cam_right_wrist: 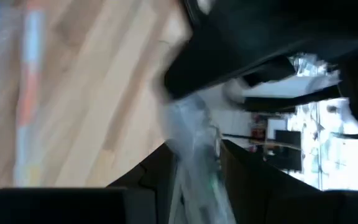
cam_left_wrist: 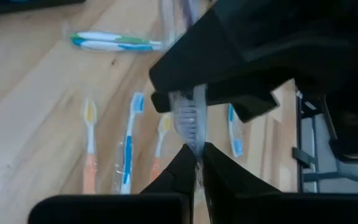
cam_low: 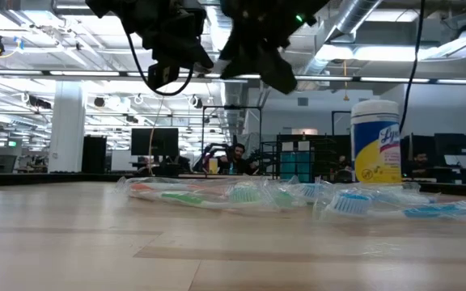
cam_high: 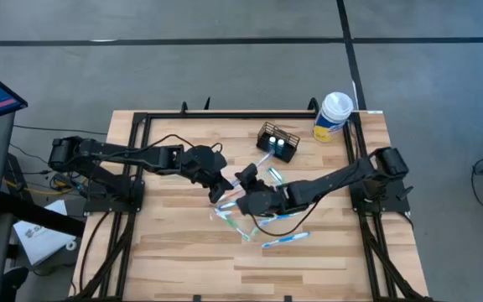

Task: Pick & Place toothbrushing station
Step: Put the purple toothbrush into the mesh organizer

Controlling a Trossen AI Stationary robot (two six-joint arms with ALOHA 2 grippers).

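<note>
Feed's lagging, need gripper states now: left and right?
Left gripper: shut on a wrapped toothbrush.
Right gripper: fingers closing on the same wrapped toothbrush, above the table.

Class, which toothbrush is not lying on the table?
The wrapped toothbrush pinched by the left gripper; the others lie flat on the wood.

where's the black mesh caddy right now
In the high view the black mesh caddy stands toward the table's far edge, right of centre, just left of the white-lidded canister.

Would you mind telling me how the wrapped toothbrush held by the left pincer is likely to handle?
The wrapped toothbrush looks light and stiff, but its clear film is probably slippery. Pinched by the left pincer at one thin edge, it may well twist or slide.
</note>
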